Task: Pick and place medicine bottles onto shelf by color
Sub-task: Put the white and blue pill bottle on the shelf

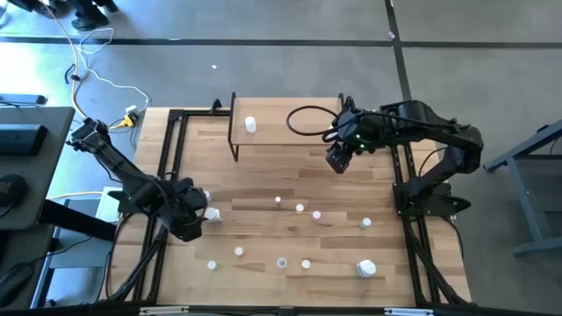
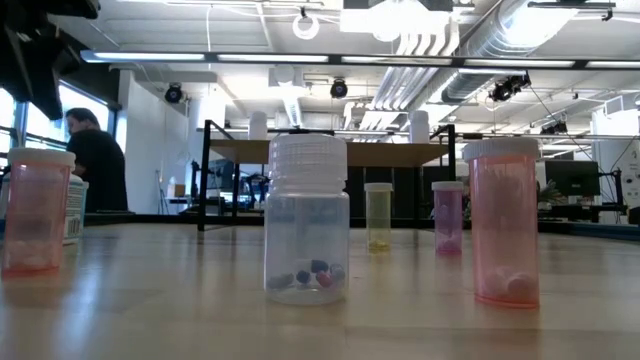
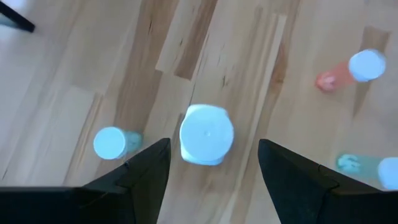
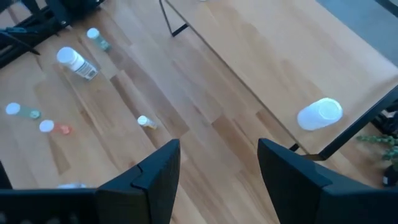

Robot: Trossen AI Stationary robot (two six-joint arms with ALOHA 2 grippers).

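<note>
The wood-plank worktop (image 1: pixel 263 219) fills the middle of the high view, framed by black rails. At its twelve o'clock edge stands the shelf (image 1: pixel 290 123), a low light-wood board on thin black legs, carrying two white-capped bottles, one toward each end; the right wrist view shows the one at the three o'clock end standing on the board. The left arm reaches in from nine o'clock, and the left gripper (image 1: pixel 195 215) hangs low over the worktop's nine o'clock side. Its jaws stand well apart around a wide white-capped bottle (image 3: pixel 206 134) without touching it, as the left wrist view shows, and they hold nothing. The right arm comes in from three o'clock, and the right gripper (image 1: pixel 340 156) hovers at the shelf's front edge, just inside its three o'clock end, jaws spread wide and empty. The remaining medicine bottles are scattered over the worktop from the centre toward six o'clock; the largest (image 1: pixel 365 268) lies near five o'clock, with smaller ones (image 1: pixel 299 208) around the middle. In the low view a clear bottle with a ribbed white cap (image 2: pixel 306 220) stands nearest, a pink one (image 2: pixel 503 222) beside it. A person (image 2: pixel 95 160) sits in the room beyond the worktop.
</note>
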